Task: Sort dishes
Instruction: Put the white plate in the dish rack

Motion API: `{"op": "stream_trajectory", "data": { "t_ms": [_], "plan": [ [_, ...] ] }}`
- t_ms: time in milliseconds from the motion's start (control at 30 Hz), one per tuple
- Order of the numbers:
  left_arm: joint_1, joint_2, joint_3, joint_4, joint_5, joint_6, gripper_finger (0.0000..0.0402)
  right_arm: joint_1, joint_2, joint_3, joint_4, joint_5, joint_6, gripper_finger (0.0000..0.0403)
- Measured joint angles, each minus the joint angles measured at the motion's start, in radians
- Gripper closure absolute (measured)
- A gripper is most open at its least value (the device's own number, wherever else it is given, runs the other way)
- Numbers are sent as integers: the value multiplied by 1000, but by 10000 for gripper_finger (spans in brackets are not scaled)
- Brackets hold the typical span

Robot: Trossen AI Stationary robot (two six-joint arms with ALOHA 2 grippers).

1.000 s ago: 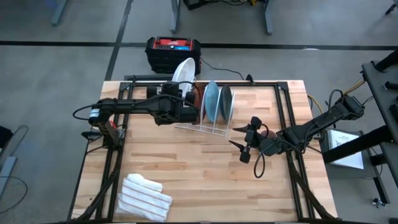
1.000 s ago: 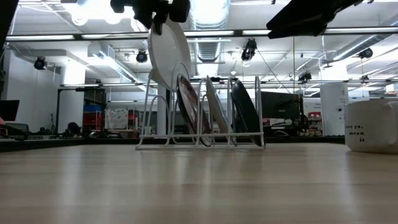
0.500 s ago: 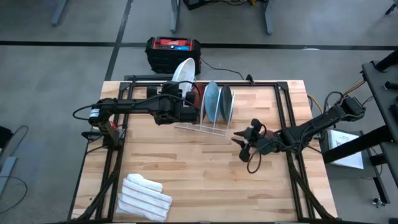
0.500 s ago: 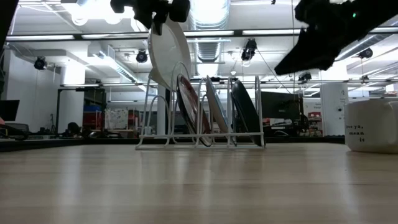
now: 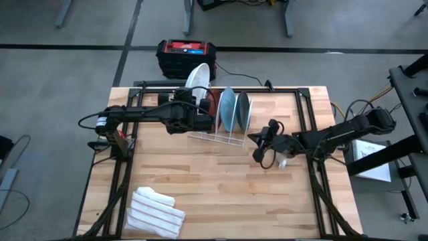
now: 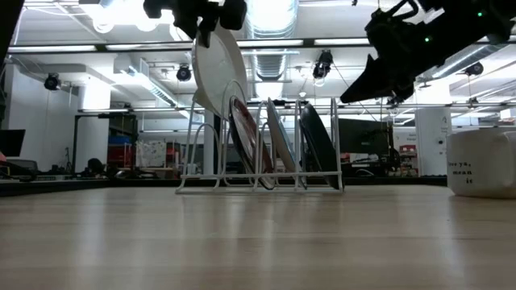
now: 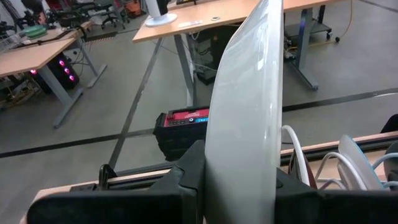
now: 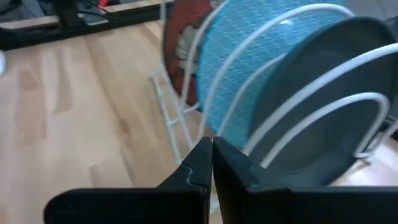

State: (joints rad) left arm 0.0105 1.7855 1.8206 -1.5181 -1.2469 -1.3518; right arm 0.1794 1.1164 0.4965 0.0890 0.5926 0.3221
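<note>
We see right claw just snapped closed, empty, beside dark dish; left claw still pinches white plate above rack; 3 dishes slotted.

Dishes, four in all: one white dish, one red dish, one light blue dish, one dark blue-grey dish. Three are stood in the rack; the white one is raised above its far-left end.

Wire rack: one, counted near the table's far edge.

Mug: one, beige, seen toward the right edge.

Folded striped cloth: one, at the near-left corner.

Robot arms: two. Grippers: two.

Wooden table: one.

Red and black box: one, on the floor beyond the far edge.
</note>
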Motion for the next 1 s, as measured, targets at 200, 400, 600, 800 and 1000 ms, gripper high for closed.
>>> {"op": "stream_trajectory", "data": {
  "t_ms": [200, 400, 600, 800, 1000],
  "plan": [
    [1, 13, 0, 1, 12, 0, 356, -64, 0, 0, -1, -25, -50, 401],
    [0, 13, 0, 3, 17, 1, 356, -106, 0, 0, -1, -26, -98, 402],
    [0, 13, 0, -1, 38, 8, 356, -143, 0, 0, -1, -26, -116, 402],
    [0, 13, 0, -1, 39, 8, 356, -168, 0, 0, -1, -26, -142, 402],
    [0, 13, 0, -5, 59, 8, 356, -184, -6, 1, -5, -45, -166, 403]
  ]
}}
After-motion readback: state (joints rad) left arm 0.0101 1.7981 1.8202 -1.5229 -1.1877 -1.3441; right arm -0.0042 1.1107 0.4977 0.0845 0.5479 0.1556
